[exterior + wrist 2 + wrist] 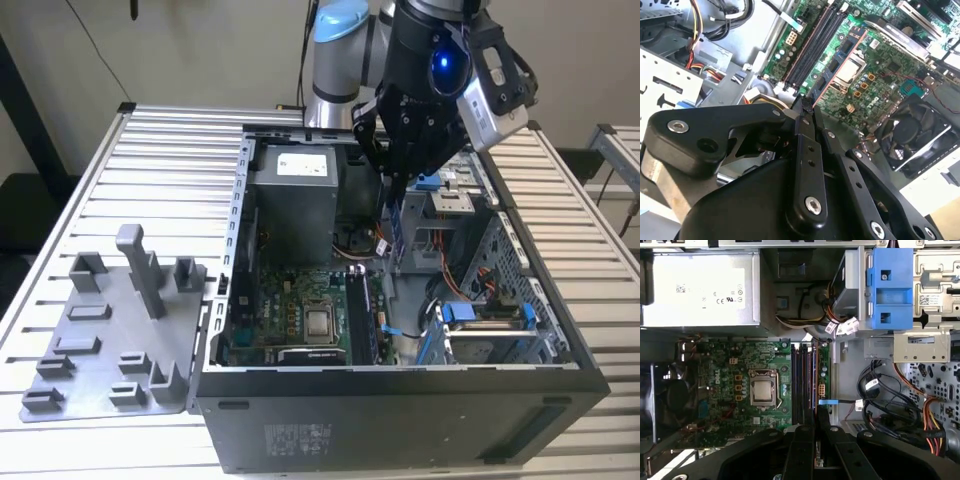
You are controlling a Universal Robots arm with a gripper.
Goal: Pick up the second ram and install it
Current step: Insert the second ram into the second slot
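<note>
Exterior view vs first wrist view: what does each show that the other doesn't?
Exterior view alone: the grey fixture plate beside the case, the slatted table, and the second ram hanging on edge from the gripper above the motherboard. First wrist view alone: the blue drive bracket seen face-on. Both: power supply, CPU socket, memory slots.

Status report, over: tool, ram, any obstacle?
Tool shut on ram, above open case. Ram upright, not yet in slots. Cables beside, path clear.
</note>
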